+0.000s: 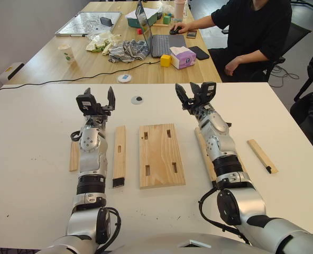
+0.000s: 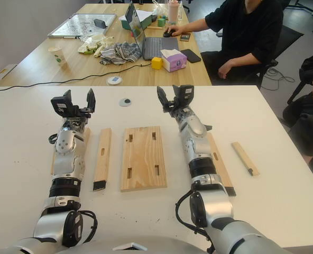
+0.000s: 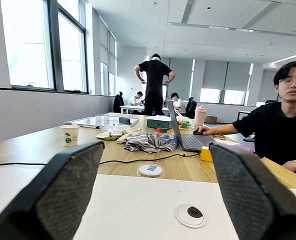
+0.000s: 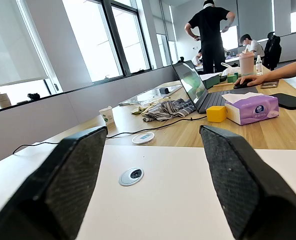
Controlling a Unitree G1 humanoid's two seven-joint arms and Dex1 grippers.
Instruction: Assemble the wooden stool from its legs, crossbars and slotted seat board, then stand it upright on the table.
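Seat board (image 1: 162, 156): flat rectangular pale wood, four slots

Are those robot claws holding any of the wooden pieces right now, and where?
Nothing is held: the left gripper and right gripper are both open and empty.

A laptop (image 1: 162, 45), tissue box (image 1: 183, 57), yellow cube (image 1: 166, 60) and paper cup (image 1: 66, 54) stand on the far wooden table (image 1: 40, 66).
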